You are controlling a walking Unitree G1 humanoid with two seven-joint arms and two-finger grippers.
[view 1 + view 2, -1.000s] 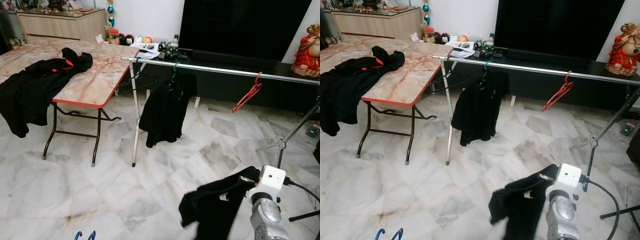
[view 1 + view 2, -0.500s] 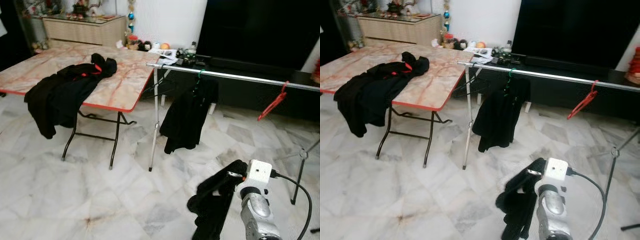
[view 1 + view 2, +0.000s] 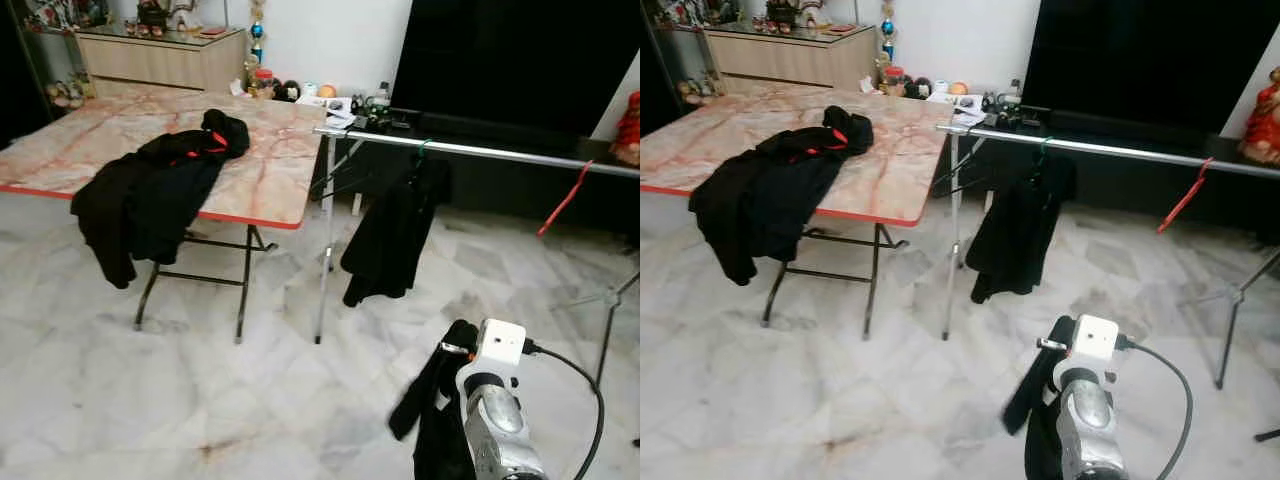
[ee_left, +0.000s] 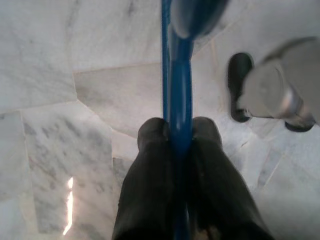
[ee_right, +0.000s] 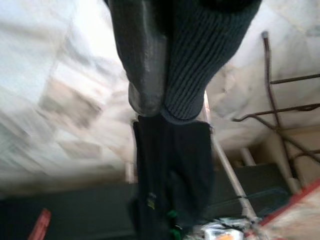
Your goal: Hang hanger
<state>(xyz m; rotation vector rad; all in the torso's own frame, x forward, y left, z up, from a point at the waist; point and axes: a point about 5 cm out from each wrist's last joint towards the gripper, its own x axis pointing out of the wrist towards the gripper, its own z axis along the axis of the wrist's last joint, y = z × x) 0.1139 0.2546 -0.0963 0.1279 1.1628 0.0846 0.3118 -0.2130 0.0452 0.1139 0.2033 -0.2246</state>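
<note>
My left gripper (image 4: 179, 131) is shut on the thin rod of a blue hanger (image 4: 178, 75), held over the marble floor. My right gripper (image 5: 162, 106) is shut on a black knit garment (image 3: 432, 405), which hangs from the right arm (image 3: 497, 420) at the lower right. Ahead stands a silver clothes rail (image 3: 480, 150). A black garment (image 3: 390, 235) hangs from it on a green hanger (image 3: 421, 152). A bare red hanger (image 3: 565, 198) hangs further right on the rail.
A folding table (image 3: 262, 172) with a marble-pattern top and red edge stands at the left, with black clothes (image 3: 150, 195) draped over it. Behind the rail are a large dark screen (image 3: 510, 55) and a low cabinet. A rack leg (image 3: 605, 330) and a cable (image 3: 590, 385) are at the right.
The camera has turned, so table and rail sit further right in the picture. The garment in my right gripper now hangs narrower and closer to the arm.
</note>
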